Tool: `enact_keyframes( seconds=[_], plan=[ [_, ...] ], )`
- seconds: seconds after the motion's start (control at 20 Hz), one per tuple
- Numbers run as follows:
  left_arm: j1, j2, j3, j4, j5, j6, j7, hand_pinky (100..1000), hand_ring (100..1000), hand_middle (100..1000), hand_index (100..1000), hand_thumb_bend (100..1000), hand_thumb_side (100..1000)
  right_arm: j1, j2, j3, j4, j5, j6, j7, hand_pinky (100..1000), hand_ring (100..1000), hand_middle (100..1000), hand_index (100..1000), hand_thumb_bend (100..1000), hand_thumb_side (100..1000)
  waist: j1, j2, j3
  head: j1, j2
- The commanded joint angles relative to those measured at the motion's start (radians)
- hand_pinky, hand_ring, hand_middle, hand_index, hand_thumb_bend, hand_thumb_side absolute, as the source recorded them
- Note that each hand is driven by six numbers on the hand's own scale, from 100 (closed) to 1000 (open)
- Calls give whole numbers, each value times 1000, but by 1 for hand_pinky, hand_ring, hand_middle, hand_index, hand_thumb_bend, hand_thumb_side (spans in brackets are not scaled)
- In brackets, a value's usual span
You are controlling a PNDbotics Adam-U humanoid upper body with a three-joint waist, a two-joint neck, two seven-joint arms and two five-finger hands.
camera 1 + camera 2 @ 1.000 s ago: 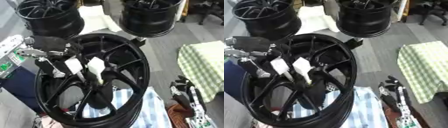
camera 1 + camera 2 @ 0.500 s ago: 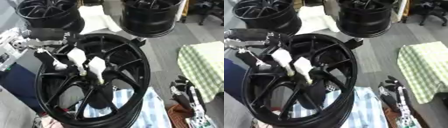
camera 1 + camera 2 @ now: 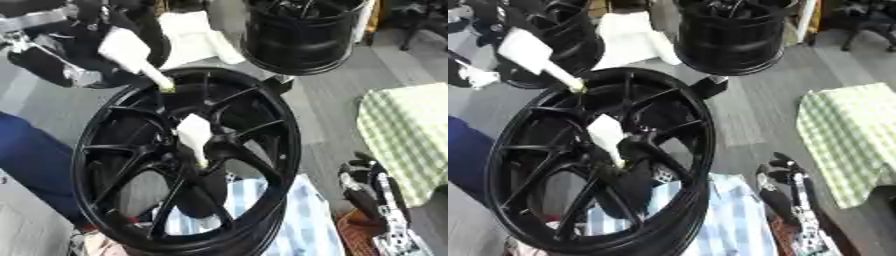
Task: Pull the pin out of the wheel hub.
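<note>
A large black wheel hub (image 3: pixel 114 165) lies tilted in front of me. A white pin (image 3: pixel 194 136) with a thin tip stands in it next to the centre. A second white pin (image 3: pixel 129 51) hangs above the hub's far rim, its thin tip pointing down at the rim. My left hand (image 3: pixel 74 17) is shut on that pin's upper end at the top left, partly cut off by the view's edge. At the lower right my right hand (image 3: pixel 372 187) rests open, fingers up, away from the hub.
Two more black wheels stand behind, one at the back right (image 3: pixel 302 35) and one behind my left hand (image 3: pixel 566 30). A white cloth (image 3: pixel 194 31) lies between them. A green checked cloth (image 3: pixel 407 135) lies right, a blue striped cloth (image 3: pixel 293 220) under the hub's near edge.
My left hand has risen up with one white pin, lifting it clear of the spokes. The other white pin stays by the hub's centre. My right hand has not moved.
</note>
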Motion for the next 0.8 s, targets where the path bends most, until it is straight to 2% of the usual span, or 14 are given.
enact_keyframes(
  seconds=[0.05,0.15,0.25,0.45,0.6,0.65,0.75,0.8],
  plan=[
    [74,120,99,-23,26,-348,-346,215,1000,381,620,100,255,-5,-23,-10,-12,10,-1,-6,741,685,725,882,143,443,-1,-13,5,-9,-2],
    [161,157,148,-6,-15,-348,-346,239,1000,400,639,100,261,-3,-23,-13,-13,11,1,-9,741,685,725,882,136,447,-2,-13,11,-13,-2],
    [235,163,189,35,-91,-348,-346,255,1000,414,653,100,265,0,-23,-15,-15,12,2,-11,741,686,726,883,135,447,-3,-13,17,-16,-2],
    [315,112,239,170,-264,-348,-346,295,1000,454,692,100,276,3,-20,-19,-19,13,4,-14,741,686,726,883,136,447,-10,-13,22,-20,-2],
    [336,55,276,276,-392,-348,-346,376,1000,540,788,103,298,6,-17,-19,-20,11,6,-15,741,686,726,883,135,447,-17,-13,26,-23,-2],
    [341,39,293,299,-426,-348,-345,418,1000,593,844,100,414,7,-16,-19,-20,10,7,-15,741,686,726,883,135,447,-19,-13,27,-23,-2],
    [358,6,327,335,-489,-348,-328,451,1000,634,894,100,616,6,-13,-20,-21,9,7,-15,741,686,726,883,134,446,-23,-11,29,-24,-2],
    [366,-5,340,347,-516,-348,-314,463,1000,665,914,100,669,6,-11,-20,-22,9,8,-15,741,686,726,883,134,447,-25,-10,30,-25,-2]
  ],
)
